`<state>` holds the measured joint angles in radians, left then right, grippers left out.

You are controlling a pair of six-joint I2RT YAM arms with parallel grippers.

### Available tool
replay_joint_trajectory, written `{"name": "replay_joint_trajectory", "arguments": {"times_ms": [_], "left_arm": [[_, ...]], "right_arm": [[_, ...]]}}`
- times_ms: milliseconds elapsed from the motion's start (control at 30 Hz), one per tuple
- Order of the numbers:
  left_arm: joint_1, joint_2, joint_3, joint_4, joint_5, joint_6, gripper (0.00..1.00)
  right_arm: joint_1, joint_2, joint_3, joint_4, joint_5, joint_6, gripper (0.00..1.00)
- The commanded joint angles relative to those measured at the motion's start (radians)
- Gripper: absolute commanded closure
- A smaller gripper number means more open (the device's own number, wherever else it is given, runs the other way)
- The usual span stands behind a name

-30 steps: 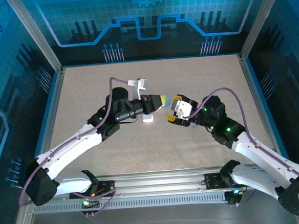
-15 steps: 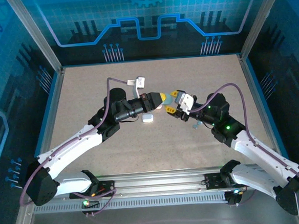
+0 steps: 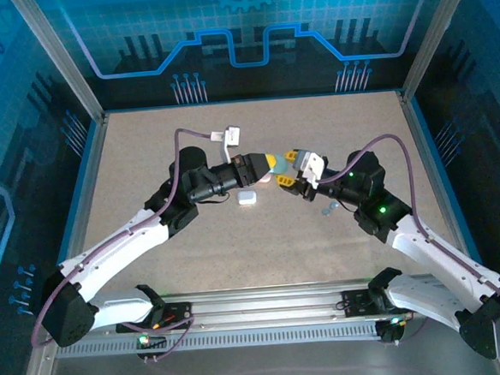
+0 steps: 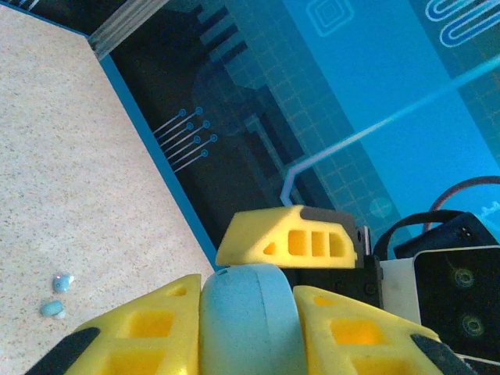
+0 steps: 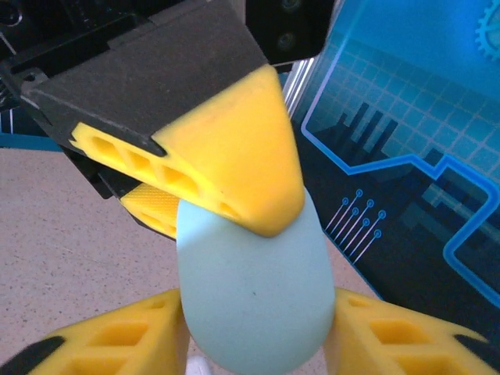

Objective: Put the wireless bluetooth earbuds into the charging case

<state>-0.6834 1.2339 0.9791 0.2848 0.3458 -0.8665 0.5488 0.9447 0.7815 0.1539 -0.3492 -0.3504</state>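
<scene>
A pale teal charging case (image 4: 250, 320) is held closed above the table where the two arms meet. My left gripper (image 4: 248, 293) is shut on its sides, yellow fingers pressing both faces. My right gripper (image 5: 256, 308) has come in crosswise and its fingers (image 5: 117, 336) are closing on the same case (image 5: 254, 289) from both sides. From above, the left gripper (image 3: 272, 163) and the right gripper (image 3: 290, 169) meet tip to tip mid-table. Two pale blue earbuds (image 4: 56, 294) lie loose on the tabletop; in the top view the earbuds (image 3: 327, 208) sit just below the right wrist.
A small white case (image 3: 247, 198) lies on the table under the left wrist, with a pinkish object (image 3: 264, 180) partly hidden beside it. A blue-edged wall (image 3: 90, 173) bounds the table at left, and the rail (image 3: 267, 302) runs along the near edge.
The right gripper has moved up beside the left gripper and narrowed onto the teal case. The left gripper has kept its hold and shifted slightly up.
</scene>
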Motion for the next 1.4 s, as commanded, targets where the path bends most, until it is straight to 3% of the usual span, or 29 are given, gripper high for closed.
{"name": "replay_joint_trajectory", "arguments": {"times_ms": [0,133,300,400,433,633,767,933,1367], "left_arm": [[-0.008,-0.016,0.014,0.016,0.068,-0.002,0.86],[-0.008,-0.016,0.015,0.016,0.074,-0.001,0.86],[-0.008,-0.023,0.014,0.012,0.067,0.007,0.86],[-0.008,-0.032,0.009,0.009,0.055,0.051,0.75],[-0.007,-0.040,0.005,0.005,0.048,0.081,0.65],[-0.008,-0.112,-0.067,0.018,0.088,0.504,0.40],[-0.008,-0.168,-0.150,0.060,0.106,0.766,0.35],[-0.008,-0.206,-0.199,0.093,0.104,0.927,0.35],[-0.009,-0.170,-0.190,0.182,0.208,0.822,0.39]], "right_arm": [[-0.006,0.006,0.044,0.024,-0.018,0.012,0.48],[-0.010,0.009,0.045,0.031,-0.009,0.004,0.49],[-0.021,0.005,0.054,0.005,-0.023,-0.009,0.62],[-0.039,0.002,0.068,-0.040,-0.061,0.004,0.68],[-0.050,0.004,0.082,-0.073,-0.094,0.016,0.69],[-0.130,0.120,0.287,-0.428,-0.457,0.063,0.69],[-0.140,0.214,0.417,-0.656,-0.602,0.004,0.69],[-0.142,0.242,0.456,-0.713,-0.671,-0.021,0.69],[-0.140,0.265,0.470,-0.738,-0.663,-0.055,0.68]]}}
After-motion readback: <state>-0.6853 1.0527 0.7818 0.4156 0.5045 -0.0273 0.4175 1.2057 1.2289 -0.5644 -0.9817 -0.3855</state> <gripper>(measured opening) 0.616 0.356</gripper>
